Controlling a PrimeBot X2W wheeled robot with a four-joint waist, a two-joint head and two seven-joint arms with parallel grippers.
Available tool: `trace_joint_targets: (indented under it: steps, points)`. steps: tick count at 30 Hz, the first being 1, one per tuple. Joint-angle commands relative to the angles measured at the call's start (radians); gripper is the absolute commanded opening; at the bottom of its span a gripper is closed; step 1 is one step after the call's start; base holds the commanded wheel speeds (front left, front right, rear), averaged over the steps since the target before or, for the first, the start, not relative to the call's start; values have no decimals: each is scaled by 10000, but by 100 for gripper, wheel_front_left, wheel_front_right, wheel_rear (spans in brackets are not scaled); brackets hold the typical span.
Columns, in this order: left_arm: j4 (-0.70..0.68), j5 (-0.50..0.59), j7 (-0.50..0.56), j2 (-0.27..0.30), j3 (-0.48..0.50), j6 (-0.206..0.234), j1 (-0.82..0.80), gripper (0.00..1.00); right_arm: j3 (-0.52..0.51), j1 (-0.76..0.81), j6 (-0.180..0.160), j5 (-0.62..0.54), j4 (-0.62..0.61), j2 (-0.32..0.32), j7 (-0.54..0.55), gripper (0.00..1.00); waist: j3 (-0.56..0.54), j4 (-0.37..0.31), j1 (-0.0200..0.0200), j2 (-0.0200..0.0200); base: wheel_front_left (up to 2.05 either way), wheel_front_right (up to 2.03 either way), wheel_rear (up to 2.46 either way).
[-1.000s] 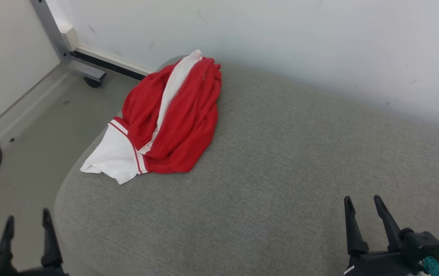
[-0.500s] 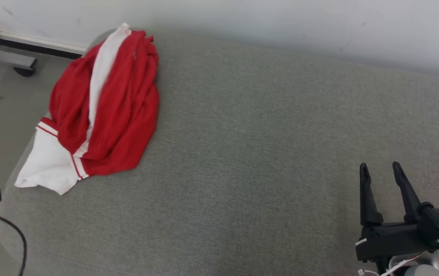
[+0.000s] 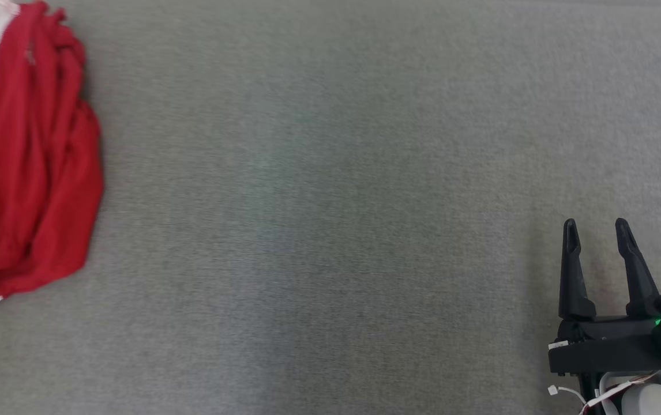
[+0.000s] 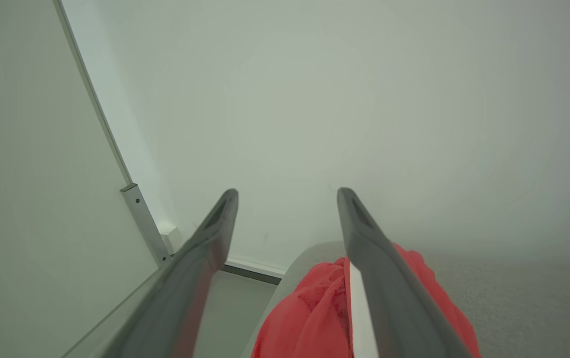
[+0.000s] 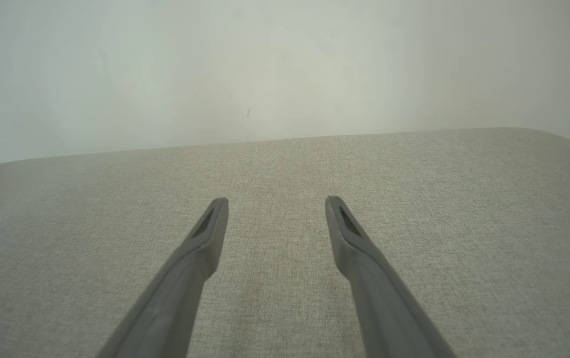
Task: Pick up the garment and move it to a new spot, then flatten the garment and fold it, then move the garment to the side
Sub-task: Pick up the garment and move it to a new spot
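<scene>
**Grey Cushion, One Garment, Two Open Grippers**

Grey woven upholstery (image 3: 330, 230) spreads across the head view and forms the one broad cushion surface that carries the work.

Nearest, at the near right, sits the right gripper (image 3: 596, 225). Its two dark fingers stand apart, point away from the robot and hold nothing. Bare fabric lies under and ahead of them.

The left gripper (image 4: 287, 191) shows in its own wrist view. It also has two fingers, spread wide, with nothing between them.

Below and beyond that gripper's right-hand finger lies the single garment (image 3: 36, 173). It is a crumpled red heap with one white stripe running along it and a white panel edged in thin red lines at its near end. Whether the finger touches the cloth cannot be judged.

The garment rests on the far left of the cushion, by its rounded left end, and is well apart from the right gripper.

Farther left and lower is pale floor (image 4: 235, 303).

One grey metal post (image 4: 141, 219) rises at the left.

Farthest back, one plain white wall (image 5: 285, 64) runs along the back of the cushion.
</scene>
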Motion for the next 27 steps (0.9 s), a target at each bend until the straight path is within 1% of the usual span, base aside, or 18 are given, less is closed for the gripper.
trace_joint_targets:
  steps: [1,4,7,12,15,16,21,25,26,27]
  points:
    - [361,-205,150,162,-129,-57,-298,100,-19,-91,30,33,-87,-13,-76,100,869,-855,-3,-2,0,0,0]
    - [854,-361,401,327,-346,-46,-550,100,-55,-99,30,42,-155,-13,-90,100,966,-913,-3,-2,0,0,0]
    - [1481,-655,645,509,-770,-48,-893,100,-70,-127,30,26,-242,-13,-90,100,1083,-965,-3,-2,0,0,0]
    - [2388,-1229,1166,735,-1758,-52,-1199,100,-35,-156,30,-28,-372,-13,-35,100,1218,-1015,-3,-2,0,0,0]
    - [2889,-1568,1775,880,-2403,-49,-1311,100,15,-176,30,-63,-391,-13,-24,100,1256,-1057,-3,-2,0,0,0]
    - [3000,-1809,1957,849,-2555,-49,-1379,100,25,-193,30,-63,-397,-13,-14,100,1262,-1067,-3,-2,0,0,0]
    - [3503,-2392,2557,1042,-3380,-50,-1441,100,32,-211,30,-89,-491,-13,62,100,1236,-1136,-3,-2,0,0,0]
    - [4164,-2847,3147,955,-3794,-51,-1430,100,28,-235,30,-133,-538,-13,137,100,1161,-1179,-3,-2,0,0,0]
    - [4265,-3008,3243,932,-3852,-51,-1437,49,32,-241,30,-144,-563,-15,140,100,1147,-1192,-3,-2,0,0,0]
    - [4344,-3015,3235,981,-3971,-51,-1435,20,46,-243,30,-146,-572,-15,152,100,1125,-1208,-3,-2,0,0,0]
